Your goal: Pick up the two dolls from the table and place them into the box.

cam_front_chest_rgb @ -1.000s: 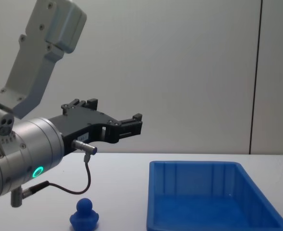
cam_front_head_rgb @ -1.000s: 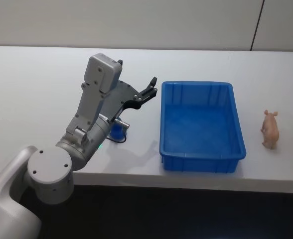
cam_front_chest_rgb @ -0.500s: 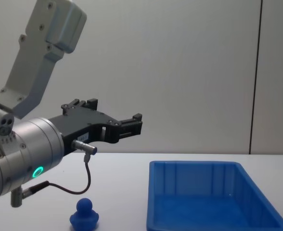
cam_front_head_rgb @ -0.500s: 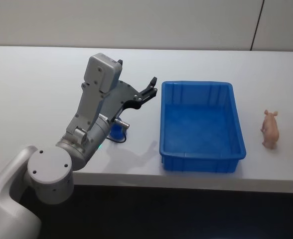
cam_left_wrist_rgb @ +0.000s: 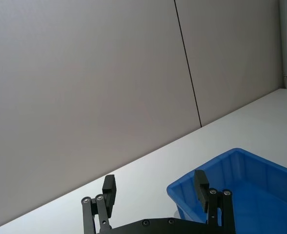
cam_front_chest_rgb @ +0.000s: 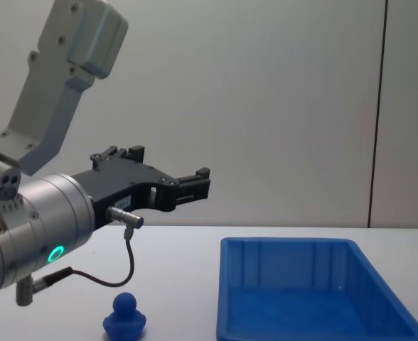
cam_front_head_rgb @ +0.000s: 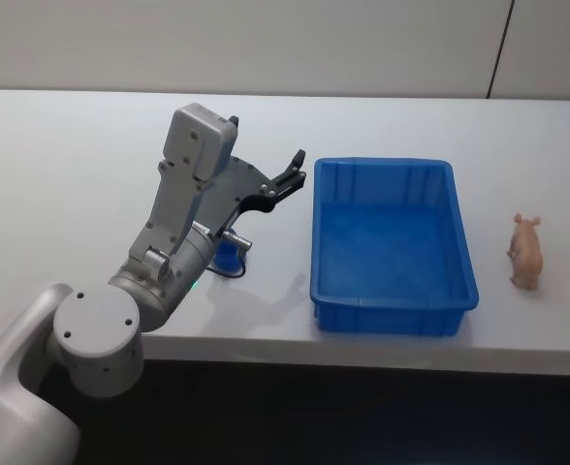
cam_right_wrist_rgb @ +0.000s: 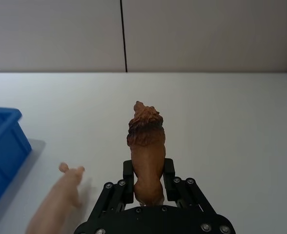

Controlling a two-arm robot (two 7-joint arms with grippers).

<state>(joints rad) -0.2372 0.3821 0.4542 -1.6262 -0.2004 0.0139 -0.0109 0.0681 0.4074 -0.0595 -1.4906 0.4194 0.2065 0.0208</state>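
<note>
Dolls apart at this point: brown doll [cam_right_wrist_rgb: 144,141] clamped upright in the right gripper [cam_right_wrist_rgb: 148,176], narrow jaws pressed to its lower body on either side, head and mane clear above the fingers [cam_right_wrist_rgb: 128,181]; pink doll [cam_front_head_rgb: 525,252] standing on the table [cam_front_head_rgb: 72,165], just right of the box [cam_front_head_rgb: 394,312] and not touching it, and near the held one on the side toward the box. Nothing inside the box yet. Judged to be the carry of the first doll, seemingly lifted clear of the white top, with the drop not yet made. Next move calls for swinging in across the box's right wall, passing the pink doll without knocking it, then opening over the blue floor. Left gripper [cam_front_head_rgb: 298,167] raised above the table by the box's far left corner, spread wide, holding nothing and touching nothing. Small blue figure [cam_front_chest_rgb: 125,317] on the table beneath that arm, apart from the box.
</note>
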